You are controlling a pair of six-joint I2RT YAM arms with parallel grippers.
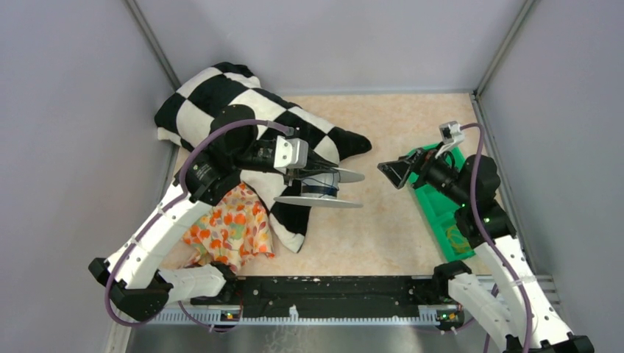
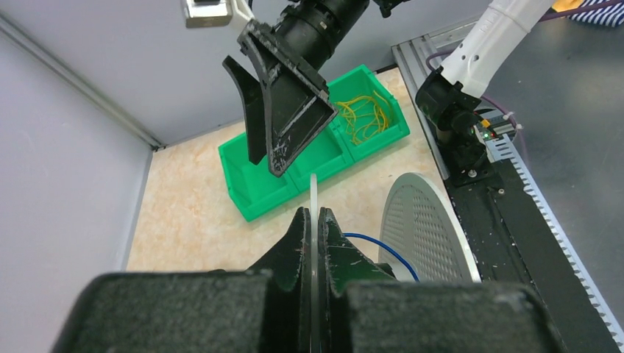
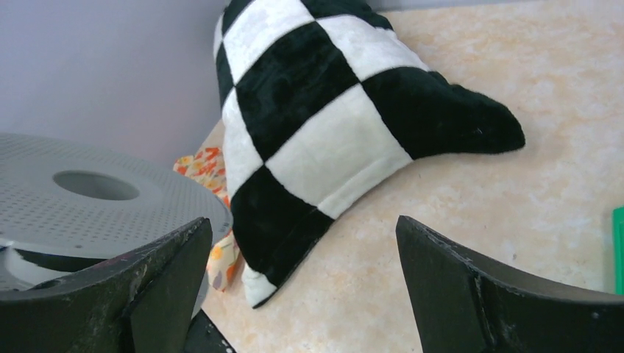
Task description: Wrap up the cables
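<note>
On one spool (image 1: 316, 200) — one blue cable (image 2: 379, 243).

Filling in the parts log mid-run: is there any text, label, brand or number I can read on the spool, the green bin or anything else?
None readable in any view.
spool: perforated grey flanges, no label.
green bin: plain walls, no marking.
checkered pillow and floral cloth: patterns only.
green light on the right arm's base: a lamp, not text.
</note>
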